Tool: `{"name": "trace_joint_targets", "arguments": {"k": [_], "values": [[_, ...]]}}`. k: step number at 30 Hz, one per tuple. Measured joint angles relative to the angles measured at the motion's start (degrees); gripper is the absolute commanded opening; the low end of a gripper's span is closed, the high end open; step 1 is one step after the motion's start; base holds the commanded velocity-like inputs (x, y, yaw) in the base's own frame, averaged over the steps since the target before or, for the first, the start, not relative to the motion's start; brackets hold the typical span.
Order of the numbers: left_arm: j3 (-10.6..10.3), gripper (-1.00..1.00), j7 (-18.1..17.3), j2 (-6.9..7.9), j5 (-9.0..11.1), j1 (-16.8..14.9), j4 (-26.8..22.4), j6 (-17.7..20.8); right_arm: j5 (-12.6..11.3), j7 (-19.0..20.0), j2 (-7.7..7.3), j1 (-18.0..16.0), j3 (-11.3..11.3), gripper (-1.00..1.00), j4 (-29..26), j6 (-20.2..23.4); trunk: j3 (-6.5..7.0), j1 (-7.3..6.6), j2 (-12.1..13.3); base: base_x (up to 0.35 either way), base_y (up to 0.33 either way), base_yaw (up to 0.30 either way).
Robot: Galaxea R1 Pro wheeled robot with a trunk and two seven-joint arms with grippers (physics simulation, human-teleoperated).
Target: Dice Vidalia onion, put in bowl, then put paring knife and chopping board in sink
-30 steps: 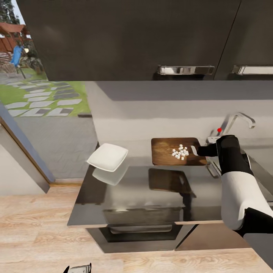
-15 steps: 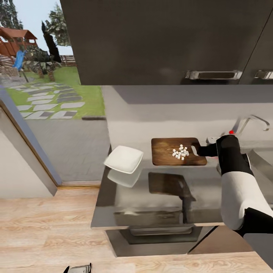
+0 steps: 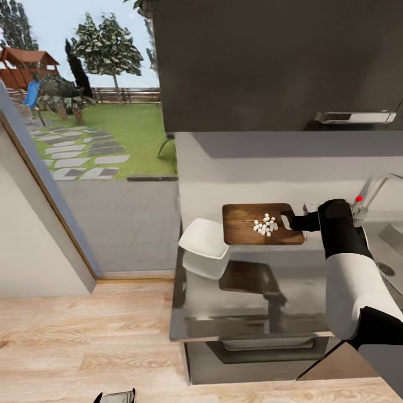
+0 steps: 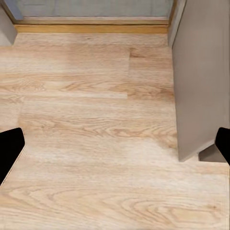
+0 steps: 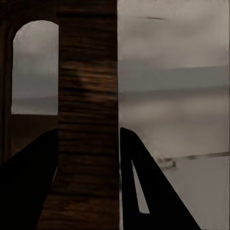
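Chopping board (image 3: 254,225) of brown grained wood hangs level above the glossy grey countertop (image 3: 252,302), white onion dice (image 3: 265,225) heaped near its handle hole. The right gripper (image 3: 295,223) clamps the handle end at 3 o'clock (its fingers (image 5: 33,182) straddle the wood). A white rounded-square bowl (image 3: 204,239) sits at 9 o'clock, its rim under the board's edge. The left gripper (image 4: 115,143), fingers apart, hangs over pale plank floor (image 4: 96,120).

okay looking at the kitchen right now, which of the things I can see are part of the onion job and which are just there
Part of the job:
chopping board, held up level by the right gripper
diced onion piled on the board
bowl at the countertop's left end

Just there:
sink with its faucet
wall cabinets
wooden floor
garden outside
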Motion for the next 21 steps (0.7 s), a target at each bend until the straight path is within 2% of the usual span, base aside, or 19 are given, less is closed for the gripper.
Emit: {"name": "trace_joint_targets", "arguments": {"k": [5, 8, 12, 19, 21], "values": [[0.0, 1.0, 0.0, 0.04, 0.0, 0.0, 0.0, 0.0, 0.2, -0.3, 1.17, 0.0, 0.0, -1.0, 0.0, 0.1, 0.42, 0.0, 0.0, 0.0, 0.3, 0.0], [0.1, 1.0, 0.0, 0.08, 0.0, 0.0, 0.0, 0.0, 0.6, -0.4, 1.38, 0.0, 0.0, -1.0, 0.0, 0.0, 0.61, 0.0, 0.0, 0.007, 0.286, 0.0], [0.1, 1.0, 0.0, 0.09, 0.0, 0.0, 0.0, 0.0, 0.2, -0.4, 1.38, 0.0, 0.0, -1.0, 0.0, 0.1, 0.67, 0.0, 0.0, 0.027, 0.079, 0.0], [0.0, 1.0, 0.0, 0.09, 0.0, 0.0, 0.0, 0.1, 0.4, -0.4, 1.33, 0.0, 0.1, -1.0, 0.0, 0.1, 0.67, -0.03, 0.0, 0.234, 0.164, 0.0], [0.0, 1.0, 0.0, 0.09, 0.0, 0.0, 0.0, 0.1, 1.8, -0.4, 1.33, 0.0, 0.1, -1.0, 0.0, 0.1, 0.66, -0.03, 0.0, 0.28, 0.183, 0.0]]}}
